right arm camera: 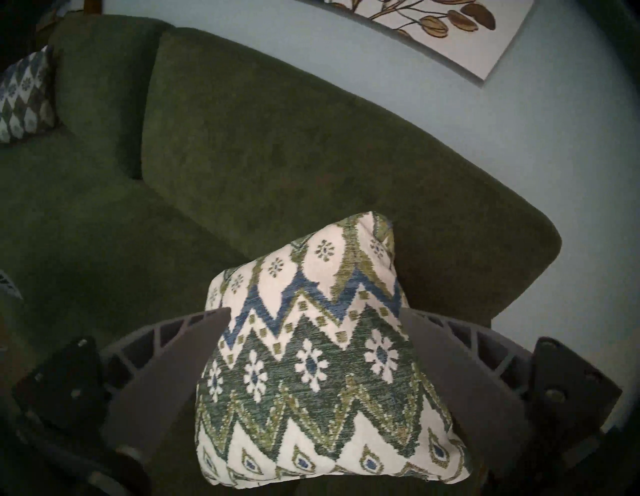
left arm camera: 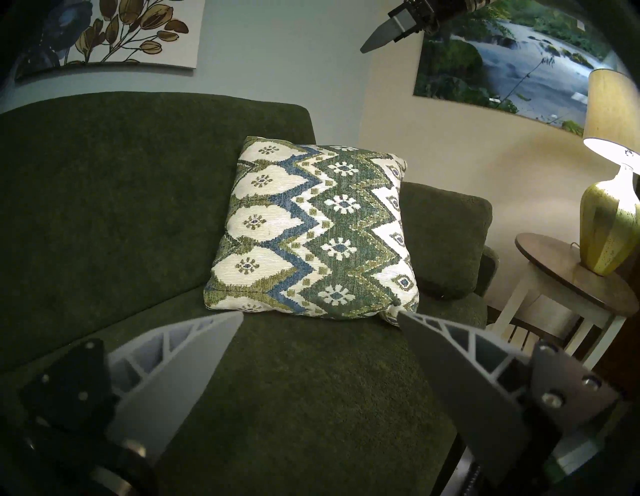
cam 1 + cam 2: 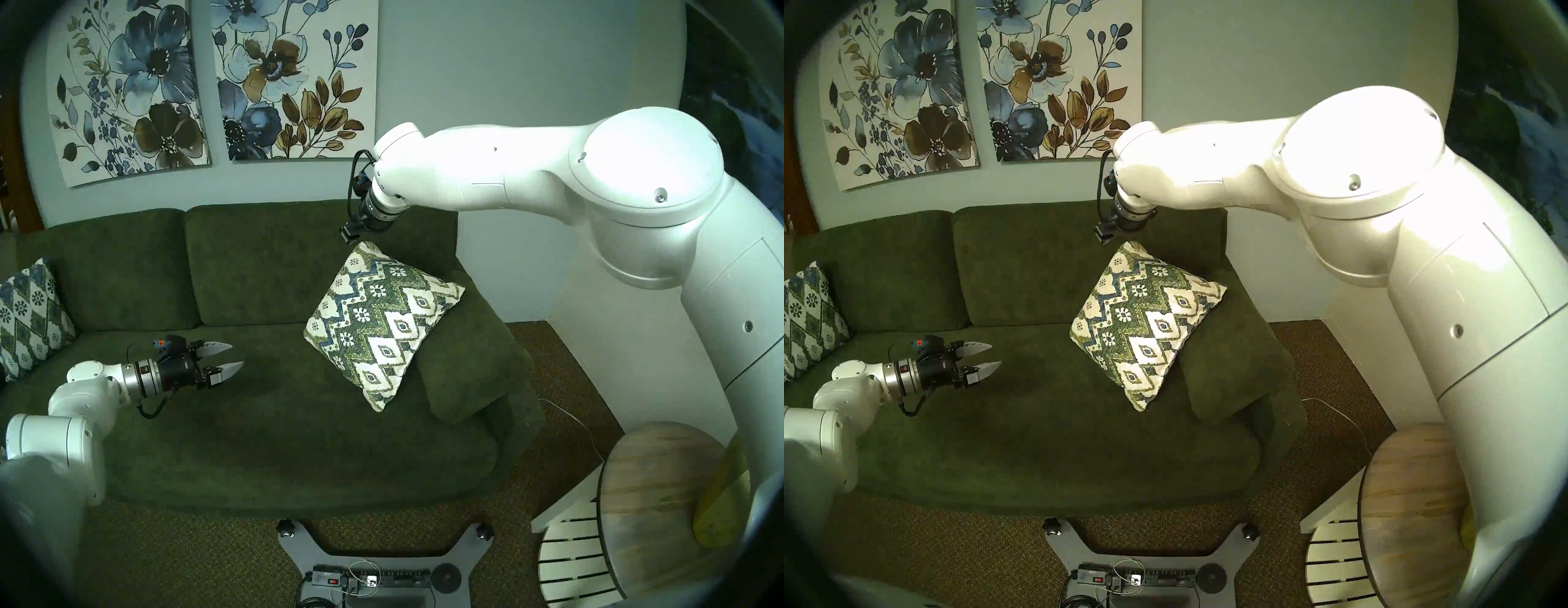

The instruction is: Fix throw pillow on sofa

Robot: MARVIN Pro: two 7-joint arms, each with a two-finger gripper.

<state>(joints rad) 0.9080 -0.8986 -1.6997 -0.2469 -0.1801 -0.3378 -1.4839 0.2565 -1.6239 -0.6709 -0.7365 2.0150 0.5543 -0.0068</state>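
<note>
The throw pillow (image 3: 382,322) (image 3: 1144,322) (image 2: 311,228) (image 1: 311,363) stands on its bottom edge at the right end of the dark green sofa (image 3: 254,424). It leans back against the right back cushion and the arm cushion. My right gripper (image 3: 348,233) (image 1: 316,310) hangs just above the pillow's top corner. It is open and points down, with its fingers apart from the fabric. Over the left part of the seat, my left gripper (image 3: 236,355) (image 3: 996,354) (image 2: 320,313) is open and empty, aimed toward the pillow.
A bluer patterned pillow (image 3: 29,314) rests at the sofa's left end. A plain green arm cushion (image 3: 462,373) lies to the right of the throw pillow. A round wooden side table (image 3: 662,509) with a lamp (image 2: 609,221) stands beyond the sofa's right end. My base (image 3: 369,564) faces the sofa front.
</note>
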